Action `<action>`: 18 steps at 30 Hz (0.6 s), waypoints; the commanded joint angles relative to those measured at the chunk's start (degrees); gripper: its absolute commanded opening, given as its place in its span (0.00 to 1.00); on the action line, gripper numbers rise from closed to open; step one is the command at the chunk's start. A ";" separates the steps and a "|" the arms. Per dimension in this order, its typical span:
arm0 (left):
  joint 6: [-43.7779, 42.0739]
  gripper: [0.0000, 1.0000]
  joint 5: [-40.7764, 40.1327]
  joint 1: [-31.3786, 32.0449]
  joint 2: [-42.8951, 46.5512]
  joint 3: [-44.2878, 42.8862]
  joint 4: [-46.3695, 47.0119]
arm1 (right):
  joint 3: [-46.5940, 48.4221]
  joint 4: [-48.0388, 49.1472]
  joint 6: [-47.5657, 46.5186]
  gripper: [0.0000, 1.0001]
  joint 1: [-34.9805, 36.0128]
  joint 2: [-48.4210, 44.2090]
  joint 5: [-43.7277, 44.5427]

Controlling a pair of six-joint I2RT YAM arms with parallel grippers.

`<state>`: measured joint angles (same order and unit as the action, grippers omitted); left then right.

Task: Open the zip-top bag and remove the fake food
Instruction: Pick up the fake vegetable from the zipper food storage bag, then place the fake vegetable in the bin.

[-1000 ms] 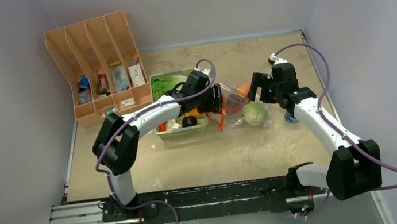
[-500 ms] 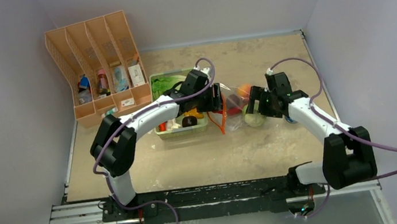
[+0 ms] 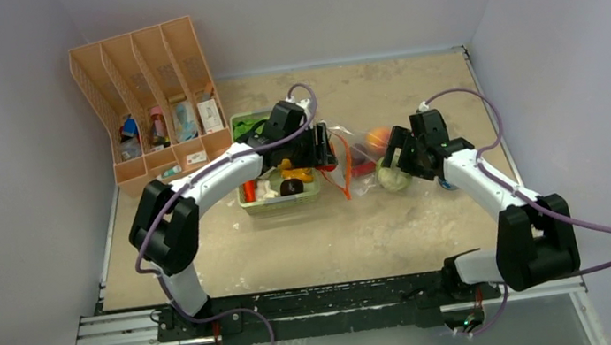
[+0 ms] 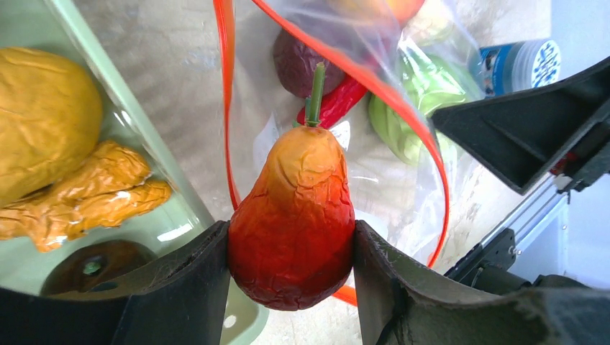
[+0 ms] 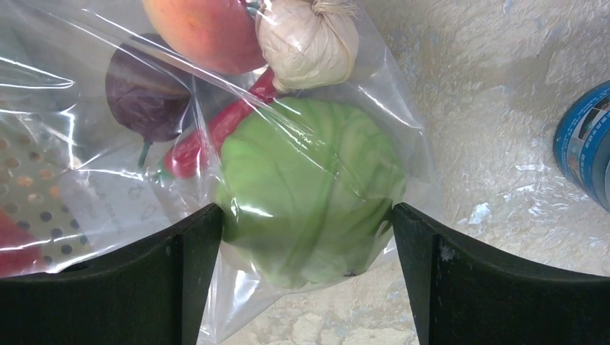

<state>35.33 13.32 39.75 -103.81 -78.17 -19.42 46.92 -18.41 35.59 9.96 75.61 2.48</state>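
Both arms are shifting since a second ago: my left arm is drawing back from the bag toward the tray, and my right arm, which was hovering raised, is now sitting low over the cabbage. On the table, the pale-green tray is lying just left of the zip-top bag. That bag is lying on its side between the two grippers, its orange-red zip strip gaping toward the tray, so I am counting the opening as done. The round cabbage is still sitting inside, the biggest thing left. The right gripper is straddling it through the film, jaws spread wide and one finger at each flank; whether they are squeezing yet I cannot tell. The left gripper is pinching a wrinkled orange-red pear-shaped piece on both sides. It is holding that piece at the bag's mouth beside the tray rim, so I am judging one piece as coming out but not yet set down. Inside I am also seeing the peach, a dark purple piece, a beige garlic-like piece and the red chili, all crowding the closed end against the cabbage. By my reckoning I am sitting well short of halfway, with five pieces waiting
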 commanded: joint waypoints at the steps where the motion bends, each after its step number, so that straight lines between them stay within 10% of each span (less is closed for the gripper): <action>1: -0.51 0.00 2.56 -0.99 4.40 -0.34 1.11 | -0.59 1.64 -0.11 0.89 -0.11 0.13 2.57; 18: 1.90 0.00 -7.32 -2.37 14.20 7.54 4.33 | -0.73 2.83 -1.16 0.91 -0.11 -0.11 -0.55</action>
<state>36.40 10.92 38.44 -96.44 -72.75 -18.61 46.57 -16.80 34.96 9.96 75.68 2.00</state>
